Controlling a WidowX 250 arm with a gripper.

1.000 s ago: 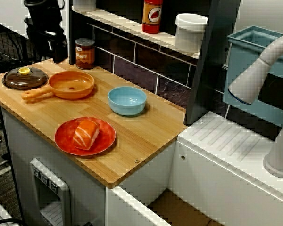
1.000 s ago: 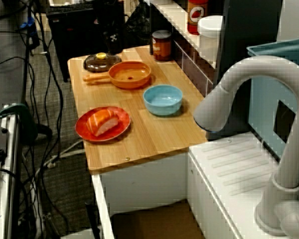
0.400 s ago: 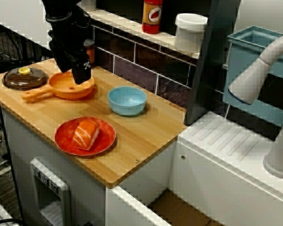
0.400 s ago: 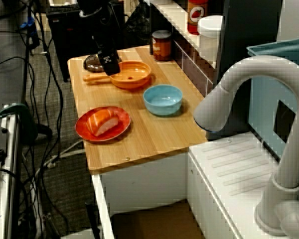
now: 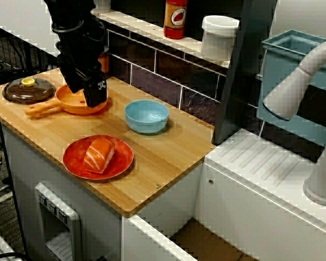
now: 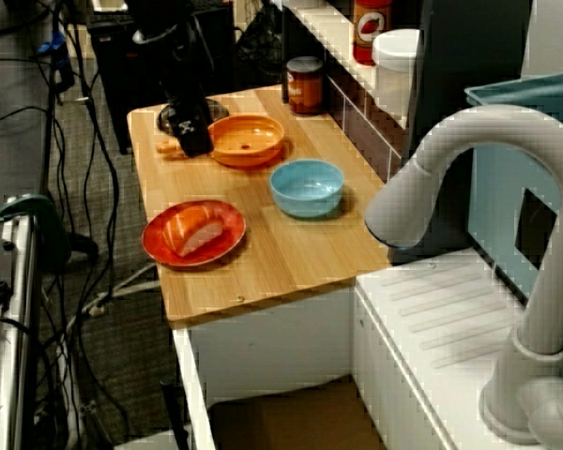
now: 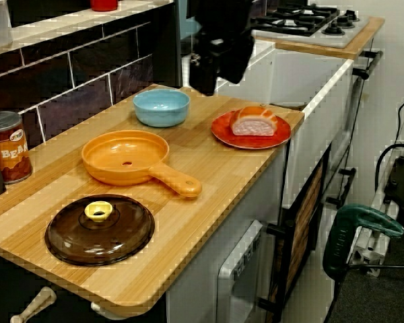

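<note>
My black gripper (image 5: 92, 98) hangs in the air over the wooden counter (image 5: 168, 157), touching nothing. In the front view it covers the right side of the orange pan (image 5: 70, 103). From the side, the gripper (image 6: 195, 142) stands over the pan's handle end, left of the pan (image 6: 253, 141). The view from the counter's end puts the gripper (image 7: 203, 84) well above the wood, higher in view than the pan (image 7: 124, 158) and the red plate (image 7: 222, 136) with a salmon piece (image 7: 252, 121). Its fingers merge into one dark block, so their spacing does not show.
A blue bowl (image 5: 146, 116) sits right of the pan. A brown lid with a yellow knob (image 5: 27, 89) lies at the left end, a bean can (image 7: 7, 148) by the tiled wall. A red bottle (image 5: 175, 19) and white tub (image 5: 219, 37) stand on the shelf. A grey faucet (image 5: 293, 87) rises at right.
The arm came in from the back left corner and moved level to the pan. Since 0.4 s ago it has moved slightly toward the counter's front.
</note>
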